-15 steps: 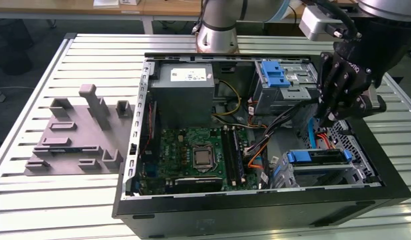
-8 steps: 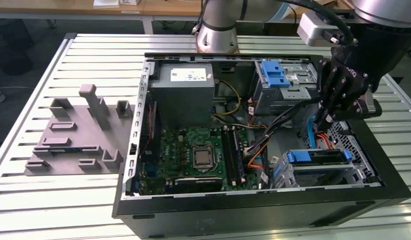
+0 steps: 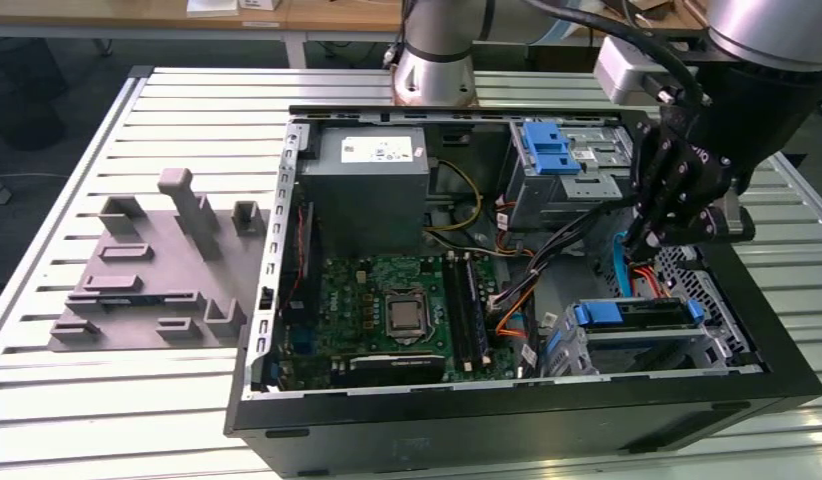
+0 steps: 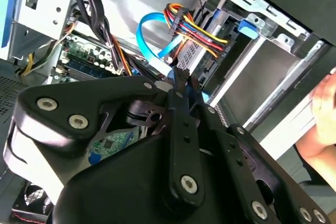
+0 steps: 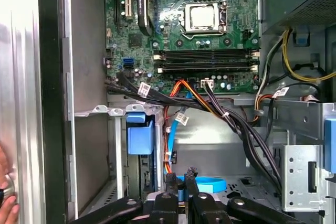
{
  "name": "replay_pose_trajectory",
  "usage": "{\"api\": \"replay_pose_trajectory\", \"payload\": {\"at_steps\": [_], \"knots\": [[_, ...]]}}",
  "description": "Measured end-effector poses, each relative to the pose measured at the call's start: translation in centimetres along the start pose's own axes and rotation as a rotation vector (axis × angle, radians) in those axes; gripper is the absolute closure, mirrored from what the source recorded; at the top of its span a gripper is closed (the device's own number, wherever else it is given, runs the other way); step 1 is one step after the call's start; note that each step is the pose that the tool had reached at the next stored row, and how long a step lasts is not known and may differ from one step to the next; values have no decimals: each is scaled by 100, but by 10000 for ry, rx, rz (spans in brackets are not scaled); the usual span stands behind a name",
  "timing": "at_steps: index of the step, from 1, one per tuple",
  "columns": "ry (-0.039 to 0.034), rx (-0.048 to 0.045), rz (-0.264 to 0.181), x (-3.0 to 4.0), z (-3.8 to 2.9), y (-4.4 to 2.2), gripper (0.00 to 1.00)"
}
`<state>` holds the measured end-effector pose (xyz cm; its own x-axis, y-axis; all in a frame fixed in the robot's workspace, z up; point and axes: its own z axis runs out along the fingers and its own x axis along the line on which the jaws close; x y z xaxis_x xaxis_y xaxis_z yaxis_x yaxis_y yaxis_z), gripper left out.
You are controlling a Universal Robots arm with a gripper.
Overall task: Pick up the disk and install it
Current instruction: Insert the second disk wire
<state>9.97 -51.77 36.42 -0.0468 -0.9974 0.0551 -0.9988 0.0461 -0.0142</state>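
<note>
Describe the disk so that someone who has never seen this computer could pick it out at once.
Start at the open black computer case on the slatted table. Go to its near corner on the exterior view's right, below the tool. The disk sits there in a metal bay, marked by its blue carrier bracket, unlike the big grey power-supply box at the far side.

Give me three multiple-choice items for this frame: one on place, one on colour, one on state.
1. Where is the gripper? A) over the grey fixture B) inside the computer case C) above bare table
2. What colour is the carrier bracket of the disk? A) blue B) red C) green
3. How is the case's side? A) shut B) half covered C) open

B: it hangs beside the cables at the exterior view's right. A: blue plastic frames the disk. C: the motherboard lies exposed.
</note>
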Motion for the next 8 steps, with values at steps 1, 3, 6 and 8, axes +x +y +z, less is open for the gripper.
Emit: {"api": "replay_pose_trajectory", "payload": {"at_steps": [1,3,6,8], "knots": [[-1,0,0,7,4,0,83],[-1,0,0,25,11,-1,83],[0,0,0,76,23,-3,83],[0,0,0,108,31,-5,83]]}}
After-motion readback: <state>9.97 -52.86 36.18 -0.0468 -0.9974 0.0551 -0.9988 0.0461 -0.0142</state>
